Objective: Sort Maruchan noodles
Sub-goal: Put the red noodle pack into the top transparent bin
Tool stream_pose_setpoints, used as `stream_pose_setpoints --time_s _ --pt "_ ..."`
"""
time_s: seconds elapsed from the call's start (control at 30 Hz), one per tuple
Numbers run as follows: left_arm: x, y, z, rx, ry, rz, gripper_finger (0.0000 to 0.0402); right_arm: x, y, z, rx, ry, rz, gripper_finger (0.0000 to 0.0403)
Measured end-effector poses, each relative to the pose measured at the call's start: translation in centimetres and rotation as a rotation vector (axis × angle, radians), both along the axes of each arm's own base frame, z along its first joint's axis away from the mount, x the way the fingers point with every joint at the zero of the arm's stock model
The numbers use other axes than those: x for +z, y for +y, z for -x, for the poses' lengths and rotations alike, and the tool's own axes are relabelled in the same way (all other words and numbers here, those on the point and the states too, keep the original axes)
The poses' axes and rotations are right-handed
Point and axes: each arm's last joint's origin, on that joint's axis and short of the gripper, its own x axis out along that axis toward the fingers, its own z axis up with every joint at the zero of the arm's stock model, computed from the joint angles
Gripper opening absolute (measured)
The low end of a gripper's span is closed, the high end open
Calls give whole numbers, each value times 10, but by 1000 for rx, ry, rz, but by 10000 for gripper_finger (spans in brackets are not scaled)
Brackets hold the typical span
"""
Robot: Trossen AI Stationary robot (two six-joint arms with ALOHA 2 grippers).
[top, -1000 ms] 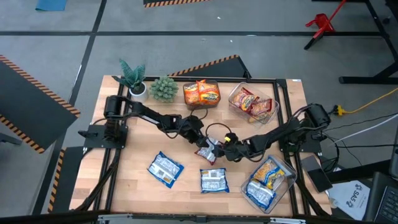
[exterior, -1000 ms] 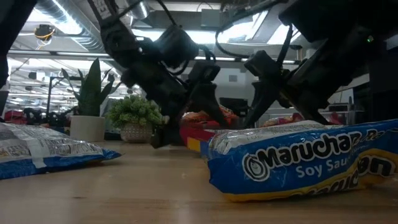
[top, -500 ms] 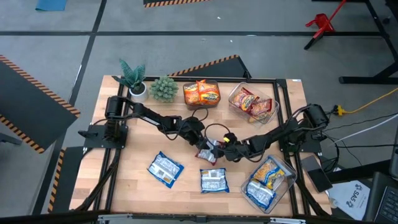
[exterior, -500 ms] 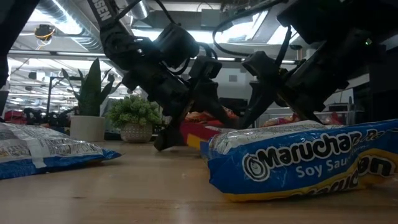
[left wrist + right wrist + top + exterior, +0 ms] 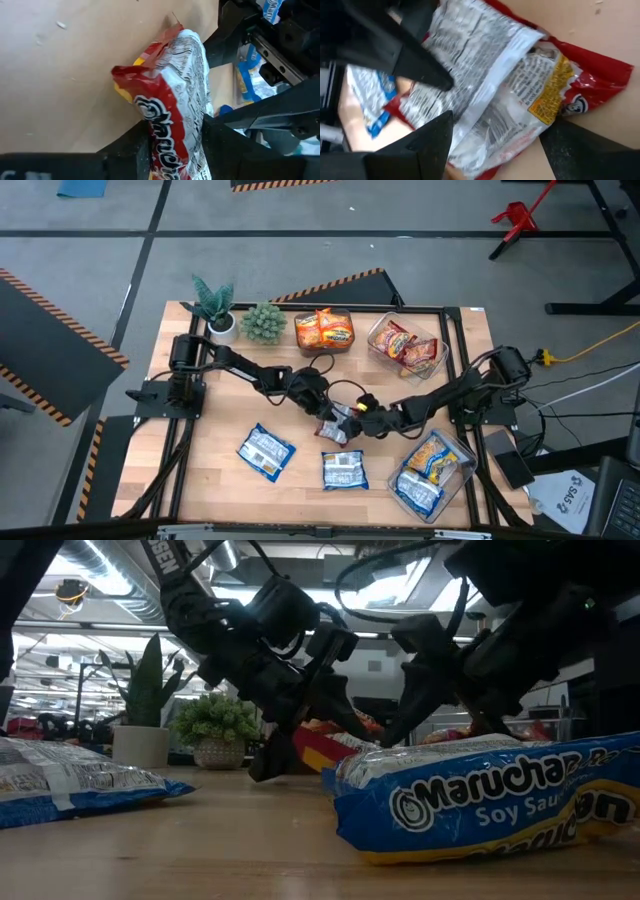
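A red noodle packet [image 5: 335, 425] with a white printed back [image 5: 485, 75] sits mid-table between both grippers, tipped up off the wood in the low view [image 5: 322, 743]. My left gripper [image 5: 322, 408] comes from the left and is shut on it [image 5: 175, 131]. My right gripper [image 5: 356, 418] comes from the right, with the packet spanning its wide jaws [image 5: 495, 142]. Two blue-and-white packets [image 5: 265, 452] [image 5: 343, 470] lie flat nearer the front edge. My left gripper pinches one end of the red packet [image 5: 172, 142] between its two fingers, one finger on the red printed face, the other on the white back. It comes slanting down from the table's left, and the packet stands on edge beyond the fingers. My right gripper has the same packet between its open fingers, white back toward the wrist camera, not gripped. The fingers [image 5: 422, 145] slant down from the table's right. The packet is tilted; whether its low end rests on the wood is hidden.
Along the far edge stand two small potted plants [image 5: 215, 310] [image 5: 264, 323], a clear bin of orange packets [image 5: 325, 330] and a clear bin of red packets [image 5: 405, 345]. A clear bin with blue packets [image 5: 432, 470] stands front right. Bare wood lies front left.
My left gripper's fingers have closed in on the red packet and the wrist has tipped a little. My right gripper has rolled about its own line; the packet's end now stands higher off the table than a second ago. Neither arm has travelled.
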Motion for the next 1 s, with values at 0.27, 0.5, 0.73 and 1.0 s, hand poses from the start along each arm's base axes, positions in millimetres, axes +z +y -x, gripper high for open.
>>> stream_pose_setpoints --time_s 0.27,0.5,0.73,1.0 --pt "6 8 -1 11 -29 24 137 29 -1 11 112 -6 10 269" --pt "24 14 1 47 -80 3 136 56 -7 31 137 39 29 269" --pt "53 18 2 85 -176 -58 136 90 -16 59 166 32 33 269" --pt "115 35 -11 171 -366 -291 136 128 -28 100 183 -24 -2 269"
